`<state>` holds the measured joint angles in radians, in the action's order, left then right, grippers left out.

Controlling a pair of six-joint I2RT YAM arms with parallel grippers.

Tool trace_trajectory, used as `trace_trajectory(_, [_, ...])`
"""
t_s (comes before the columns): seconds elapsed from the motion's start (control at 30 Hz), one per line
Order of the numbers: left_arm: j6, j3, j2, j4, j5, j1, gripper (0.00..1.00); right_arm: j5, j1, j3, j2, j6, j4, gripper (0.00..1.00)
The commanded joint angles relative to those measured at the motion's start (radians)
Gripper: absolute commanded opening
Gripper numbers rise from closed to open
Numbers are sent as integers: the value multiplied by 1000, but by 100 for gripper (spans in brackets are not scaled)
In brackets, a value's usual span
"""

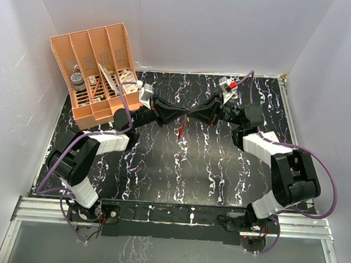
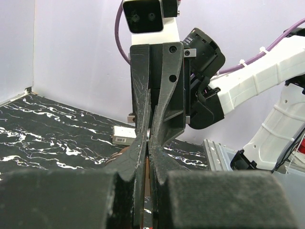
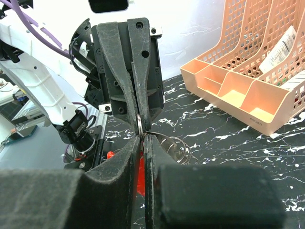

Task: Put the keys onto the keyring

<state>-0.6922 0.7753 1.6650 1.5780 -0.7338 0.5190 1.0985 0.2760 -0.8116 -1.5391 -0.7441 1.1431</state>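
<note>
A red key or tag (image 1: pixel 181 130) is dangling just below the spot where two black robot grippers are meeting tip to tip. The left gripper (image 3: pixel 139 130) is clenching tight, pinching an arc of thin silver wire rings (image 3: pixel 177 147) that are coiling out beside its tips. The right gripper (image 2: pixel 148 136) is pressing its fingers (image 3: pixel 124 162) together to a slit with red showing through; whether it is grasping the key or tag cannot be told. A black white-veined marble tabletop (image 1: pixel 161 166) is lying beneath, and a peach plastic mesh file organiser (image 1: pixel 98 72) is standing well behind the left gripper.
</note>
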Motion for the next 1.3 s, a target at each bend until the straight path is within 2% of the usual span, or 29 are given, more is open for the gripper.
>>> trace_trajectory(0.0, [-4, 33, -2, 206, -9, 5, 0, -7, 7, -50, 6, -5, 76, 6])
trace_trajectory(0.23, [-4, 18, 7, 206, -10, 6, 0, -3, 9, -53, 8, -3, 76, 0])
trace_trajectory(0.5, [-6, 15, 13, 181, -15, 7, 0, 4, 12, -53, 5, 7, 66, 0])
trace_trajectory(0.67, [22, 41, -5, 68, -47, 6, 7, 6, 13, -59, 20, 102, -86, 0])
trace_trajectory(0.9, [82, 79, -33, -124, -97, 6, 8, -8, 14, -60, 64, 265, -311, 0])
trace_trajectory(1.27, [265, 140, -99, -583, -131, 7, 7, -27, 15, -56, 107, 395, -487, 0])
